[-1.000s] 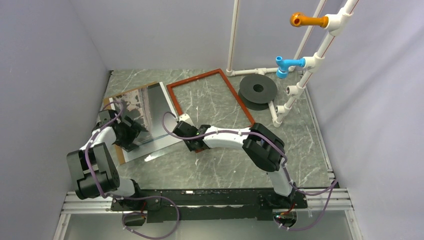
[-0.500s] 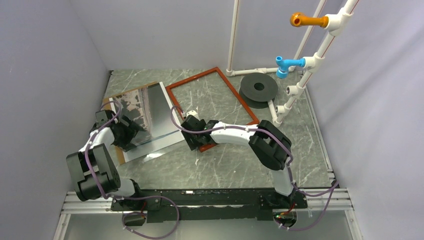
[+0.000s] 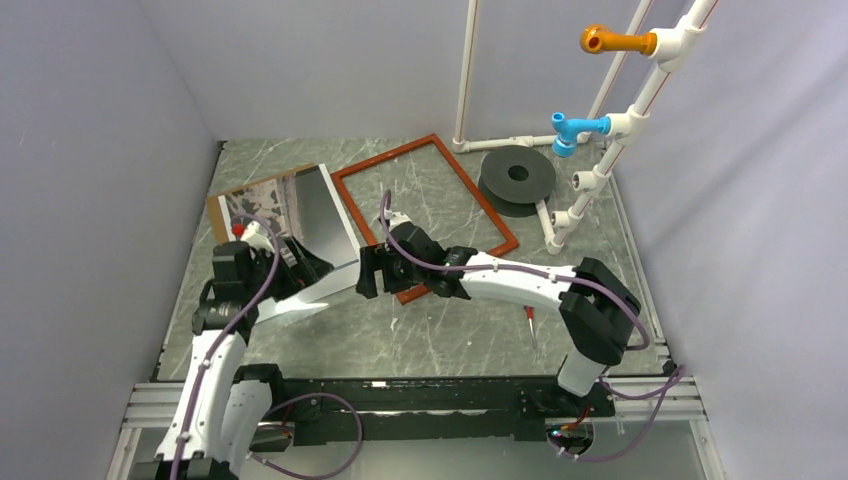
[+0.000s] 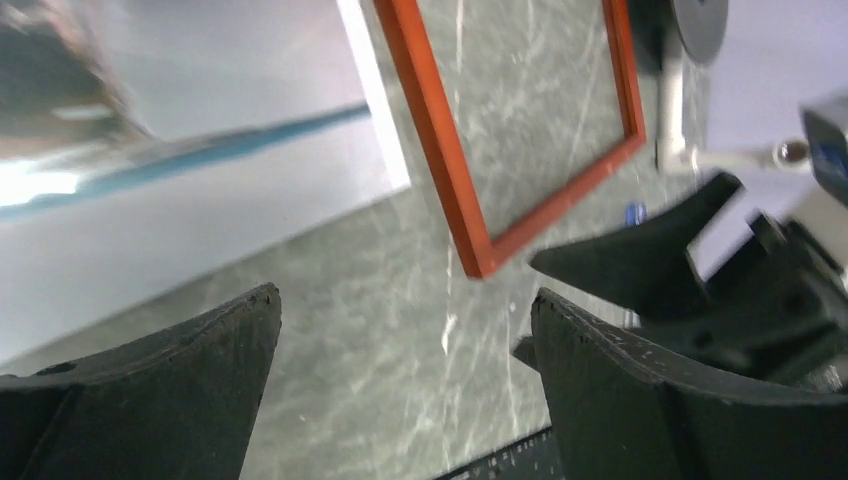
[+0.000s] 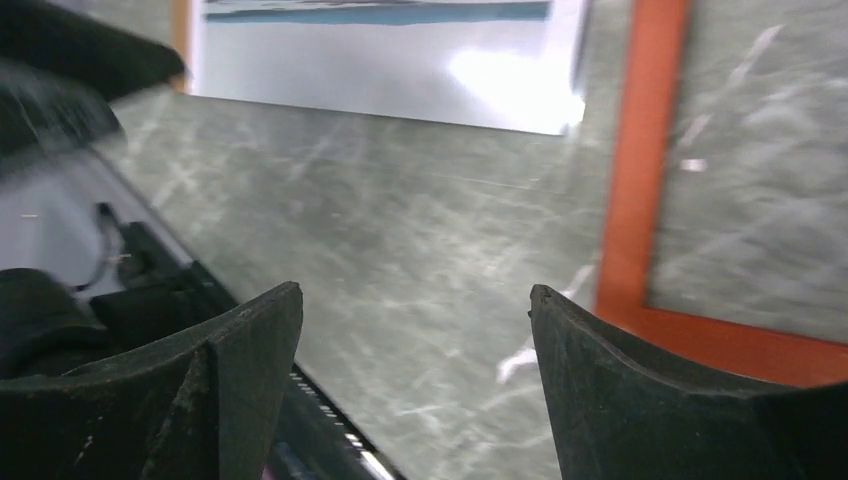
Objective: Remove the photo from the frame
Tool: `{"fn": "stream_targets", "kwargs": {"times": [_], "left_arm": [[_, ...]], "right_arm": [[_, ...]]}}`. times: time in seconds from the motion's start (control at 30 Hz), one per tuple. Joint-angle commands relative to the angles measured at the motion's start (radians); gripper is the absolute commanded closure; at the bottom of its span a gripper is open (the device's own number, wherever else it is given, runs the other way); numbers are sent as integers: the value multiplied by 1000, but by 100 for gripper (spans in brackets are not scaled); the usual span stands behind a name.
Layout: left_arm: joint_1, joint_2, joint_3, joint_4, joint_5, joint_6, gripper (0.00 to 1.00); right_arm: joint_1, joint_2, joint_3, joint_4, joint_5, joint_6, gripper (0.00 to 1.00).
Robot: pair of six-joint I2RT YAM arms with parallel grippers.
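Glossy, mirror-bright photo [image 3: 310, 215], smooth wooden frame [image 3: 477, 190] — matt reddish-brown, grey marble-look table [image 3: 450, 330], faintly sheened

Plain lavender-grey walls [image 3: 90, 150] close in the left, back and right. The counter [image 3: 440, 335] is grey-green marble-patterned with white veins, evenly lit. At the upper right rises a white pipe rack [image 3: 668, 42] carrying an orange peg [image 3: 605, 40] and a blue peg [image 3: 572, 128]. Aluminium rails [image 3: 150, 408] line the bottom edge.
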Motion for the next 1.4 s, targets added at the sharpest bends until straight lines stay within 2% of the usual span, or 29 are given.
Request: {"fn": "stream_targets", "kwargs": {"times": [0.0, 0.17, 0.33, 0.43, 0.67, 0.93, 1.1, 1.23, 1.37], "left_arm": [[-115, -106, -53, -13, -28, -78, 2], [-151, -198, -45, -92, -75, -66, 2], [-154, -220, -8, -154, -54, -81, 4], [-154, -265, 37, -221, -124, -90, 6], [-154, -252, 198, -375, -212, -26, 5], [-154, -265, 236, -413, -246, -5, 4], [-154, -262, 223, -401, -235, 11, 4], [-153, -240, 192, -348, -170, 8, 4], [-154, -213, 153, -274, -112, -21, 4]], "right_arm": [[-5, 45, -75, 259, -157, 240, 14], [-4, 127, -91, 331, -171, 271, 13], [-3, 213, -71, 377, -174, 253, 13], [11, 265, -53, 411, -155, 244, 14], [22, 406, 63, 451, -158, 258, 15], [22, 502, 232, 390, -138, 209, 16], [28, 425, 181, 394, -196, 176, 16], [22, 341, 146, 318, -252, 82, 15], [-1, 246, 71, 250, -246, 40, 14]]}}
